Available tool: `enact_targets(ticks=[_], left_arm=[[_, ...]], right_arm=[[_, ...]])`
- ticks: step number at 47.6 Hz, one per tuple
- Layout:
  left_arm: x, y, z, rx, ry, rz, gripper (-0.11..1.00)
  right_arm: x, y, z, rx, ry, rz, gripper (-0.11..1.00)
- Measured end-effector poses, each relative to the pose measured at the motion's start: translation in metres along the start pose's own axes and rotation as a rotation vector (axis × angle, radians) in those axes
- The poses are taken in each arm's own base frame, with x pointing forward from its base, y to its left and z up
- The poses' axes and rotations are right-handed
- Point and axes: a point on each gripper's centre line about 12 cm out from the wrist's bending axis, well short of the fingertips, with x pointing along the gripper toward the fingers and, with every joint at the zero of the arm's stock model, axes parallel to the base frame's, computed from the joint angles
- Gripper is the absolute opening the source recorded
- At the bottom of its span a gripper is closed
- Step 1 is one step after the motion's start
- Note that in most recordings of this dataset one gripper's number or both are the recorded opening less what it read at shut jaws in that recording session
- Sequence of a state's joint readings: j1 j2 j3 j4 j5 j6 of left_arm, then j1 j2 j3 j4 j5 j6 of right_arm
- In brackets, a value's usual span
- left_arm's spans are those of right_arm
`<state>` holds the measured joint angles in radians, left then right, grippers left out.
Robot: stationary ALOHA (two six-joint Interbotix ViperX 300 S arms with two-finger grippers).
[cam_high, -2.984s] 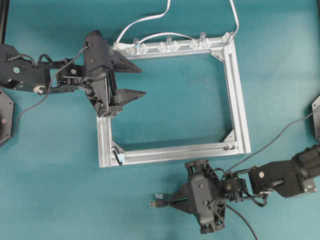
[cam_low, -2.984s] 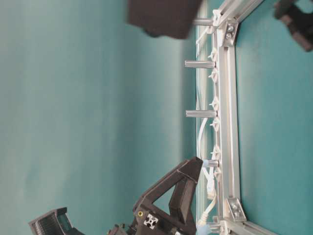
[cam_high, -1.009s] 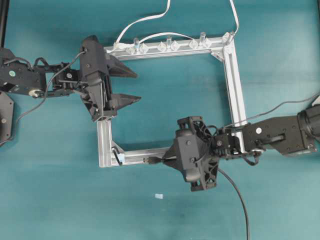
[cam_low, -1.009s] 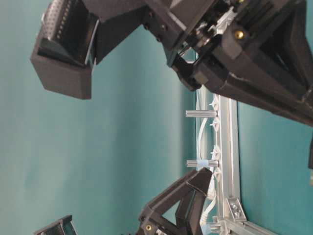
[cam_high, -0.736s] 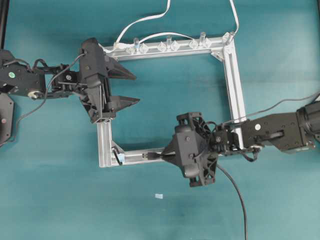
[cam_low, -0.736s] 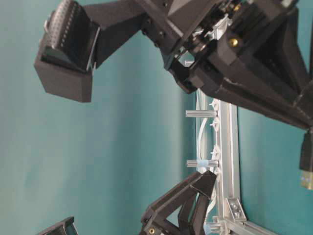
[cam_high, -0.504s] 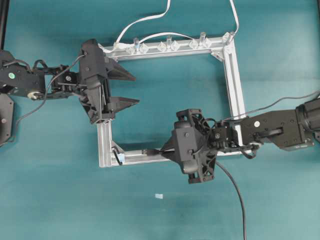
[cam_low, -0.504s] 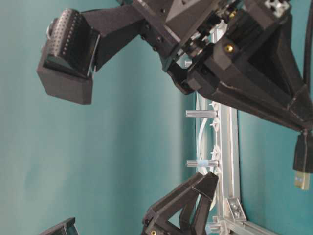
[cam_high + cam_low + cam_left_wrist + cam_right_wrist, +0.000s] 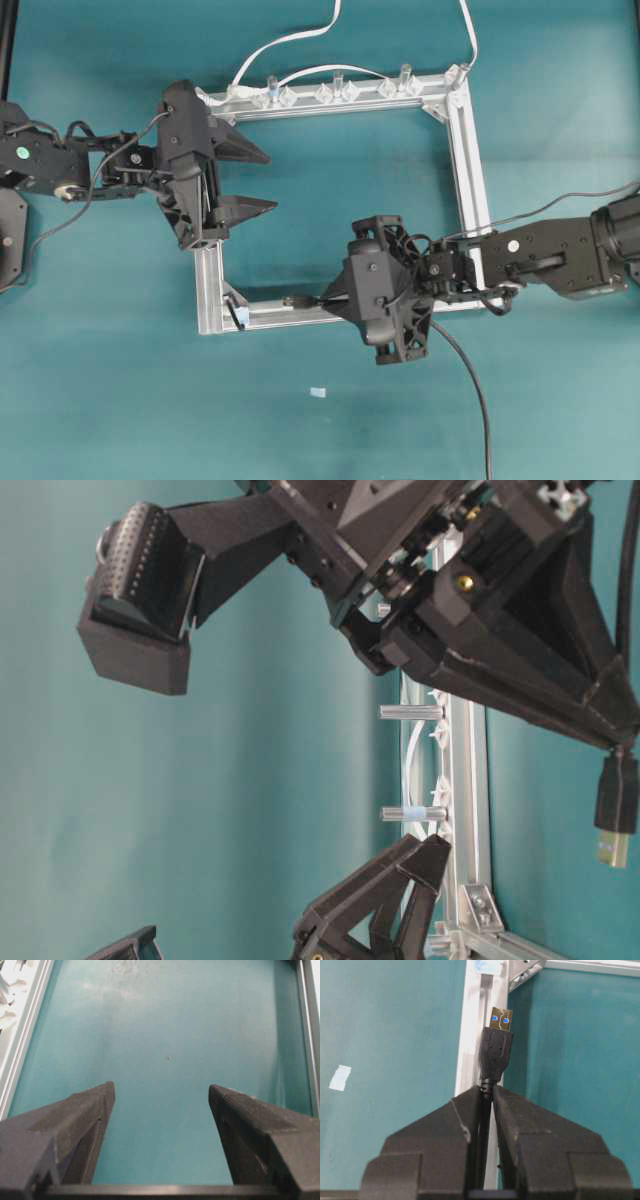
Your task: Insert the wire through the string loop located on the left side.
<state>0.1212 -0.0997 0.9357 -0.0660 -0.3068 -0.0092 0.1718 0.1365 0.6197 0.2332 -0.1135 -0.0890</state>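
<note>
Right gripper [image 9: 486, 1097]: jaws pressed together on the wire [image 9: 496, 1052], gripping the cable just behind its black plug. The plug projects beyond the fingertips, its metal tip showing two blue marks. In the overhead view the same gripper [image 9: 325, 298] points left along the lower rail of the silver frame [image 9: 470, 190], with the plug [image 9: 295, 299] over that rail and the cable trailing away toward the bottom edge of the picture. In the table-level view the plug [image 9: 617, 805] hangs above the teal table [image 9: 200, 780].

Left gripper [image 9: 258, 180]: jaws spread wide, nothing between them, poised over the left rail of the frame near its upper left corner. The wrist view shows both fingers [image 9: 70, 1130] apart over bare teal surface, with frame rails at either edge.

String loop [image 9: 238, 315]: a small dark loop at the lower left corner of the frame, to the left of the plug tip and apart from it.

Other items: a white cable [image 9: 290, 40] runs along the upper rail, where clear clips [image 9: 335, 92] stand in a row. A small pale scrap [image 9: 318, 392] lies on the table below the frame.
</note>
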Motion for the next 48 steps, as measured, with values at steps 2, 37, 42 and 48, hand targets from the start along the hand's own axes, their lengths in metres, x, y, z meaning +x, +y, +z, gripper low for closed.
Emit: enact_targets(ticks=[2, 37, 42, 48], left_arm=[[0.0, 0.0, 0.001, 0.0, -0.003, 0.0, 0.76], [-0.05, -0.01, -0.021, 0.021, 0.134, -0.036, 0.76], [-0.058, -0.014, -0.024, 0.032, 0.166, -0.052, 0.76], [-0.066, -0.019, -0.03, 0.045, 0.204, -0.07, 0.76]], right_arm=[[0.0, 0.0, 0.0, -0.002, 0.002, 0.0, 0.11], [0.011, 0.001, 0.007, -0.002, -0.009, 0.0, 0.11], [0.015, 0.001, 0.009, -0.002, -0.008, 0.001, 0.11], [0.018, 0.002, 0.01, -0.003, 0.005, 0.003, 0.11]])
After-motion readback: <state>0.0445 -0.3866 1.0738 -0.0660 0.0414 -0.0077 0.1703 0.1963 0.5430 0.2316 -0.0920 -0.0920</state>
